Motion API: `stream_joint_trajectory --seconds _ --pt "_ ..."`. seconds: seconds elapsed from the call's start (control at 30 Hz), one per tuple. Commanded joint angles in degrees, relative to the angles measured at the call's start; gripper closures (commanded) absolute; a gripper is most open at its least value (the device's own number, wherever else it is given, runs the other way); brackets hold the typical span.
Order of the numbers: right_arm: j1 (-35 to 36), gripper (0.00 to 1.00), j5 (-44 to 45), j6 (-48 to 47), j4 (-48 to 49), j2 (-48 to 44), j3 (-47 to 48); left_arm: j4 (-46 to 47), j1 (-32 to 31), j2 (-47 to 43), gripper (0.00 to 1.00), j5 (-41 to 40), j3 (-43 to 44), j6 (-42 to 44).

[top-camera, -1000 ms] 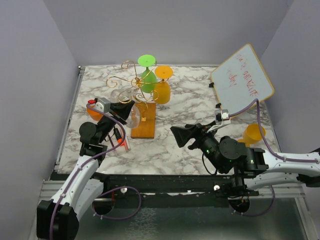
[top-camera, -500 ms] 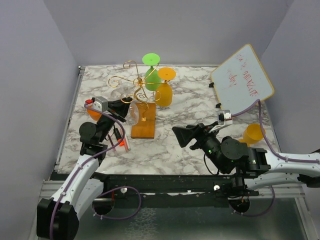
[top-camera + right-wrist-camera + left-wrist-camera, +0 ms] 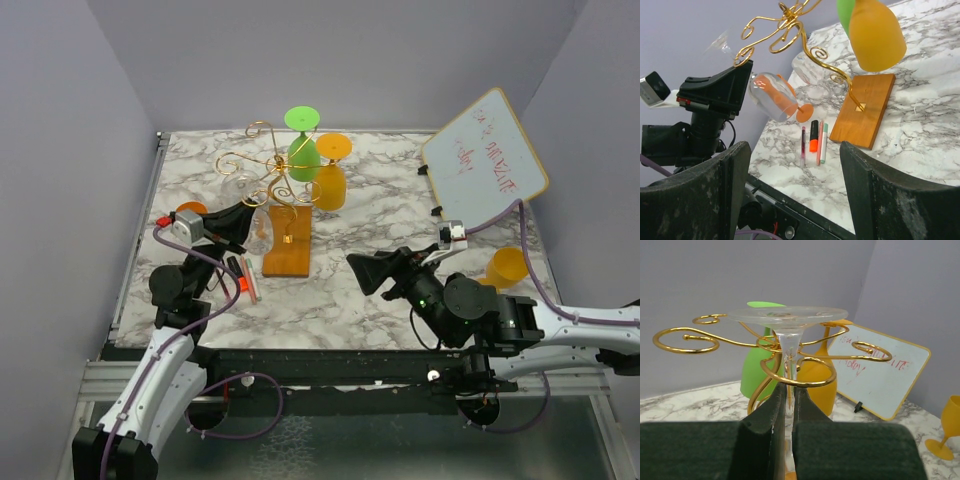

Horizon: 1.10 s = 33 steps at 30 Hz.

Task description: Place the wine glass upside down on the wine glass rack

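Observation:
My left gripper (image 3: 786, 405) is shut on the stem of a clear wine glass (image 3: 788, 342), which it holds upside down with the round foot on top. A gold curl of the wine glass rack (image 3: 805, 375) crosses the stem just above my fingertips; I cannot tell whether the stem sits inside that curl. In the top view the left gripper (image 3: 250, 213) holds the clear glass (image 3: 263, 226) at the near left of the rack (image 3: 262, 165). A green glass (image 3: 302, 152) and an orange glass (image 3: 329, 182) hang inverted on the rack. My right gripper (image 3: 362, 272) stands open, with nothing in it, right of the rack's wooden base (image 3: 287, 246).
Pens and an orange highlighter (image 3: 813, 140) lie beside the base (image 3: 862, 107). One orange glass (image 3: 799, 111) stands upright at the left, another (image 3: 506, 268) stands at the right. A whiteboard (image 3: 485, 158) leans at the back right.
My left arm has drawn back to the left and lifted the clear glass, turning it more upright beside the rack. The right arm has barely moved and stays open.

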Motion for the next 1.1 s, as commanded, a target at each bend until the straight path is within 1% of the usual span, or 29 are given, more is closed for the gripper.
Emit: stream_joint_trajectory --seconds 0.0,0.13,0.3,0.47,0.53,0.6,0.77,0.87,0.93,1.0,1.07 --pt "-0.06 0.24 2.74 1.56 -1.86 -1.73 -0.98 3.58 0.08 -2.59 1.0 2.26 -0.85 -0.82" --pt "-0.1 0.24 3.14 1.32 -2.1 -1.64 -0.73 3.54 0.07 -2.24 1.0 6.88 -0.66 -0.33" --pt "-0.05 0.24 3.23 1.77 -2.2 -1.48 -0.78 3.4 0.08 1.22 1.0 12.21 1.06 -0.41" --pt "-0.11 0.25 3.7 2.14 -2.48 -1.73 -0.82 3.41 0.05 4.65 1.0 14.96 2.58 -0.77" --pt "-0.11 0.25 3.88 2.13 -2.56 -1.92 -0.85 3.41 0.07 5.54 0.97 14.64 2.71 -1.01" --pt "-0.11 0.25 4.03 2.1 -2.6 -2.1 -0.97 3.49 0.08 5.68 0.8 13.04 2.1 -1.7" --pt "-0.04 0.26 4.43 2.11 -3.48 -1.94 -0.61 3.5 0.08 2.35 0.54 7.7 -1.18 -3.81" --pt "-0.04 0.26 4.78 2.11 -3.79 -1.85 -0.48 3.41 0.05 -0.09 0.42 6.06 -2.96 -6.13" --pt "-0.07 0.26 4.85 2.03 -3.85 -1.73 -0.25 2.04 0.07 -1.41 0.36 6.9 -3.02 -7.71" --pt "-0.08 0.26 5.17 1.74 -3.83 -1.75 -0.06 -0.83 0.08 -2.93 0.32 7.54 -2.96 -9.09" --pt "-0.11 0.26 5.65 1.43 -3.86 -1.75 0.03 -5.57 0.06 -5.09 0.29 7.53 -2.71 -9.66"
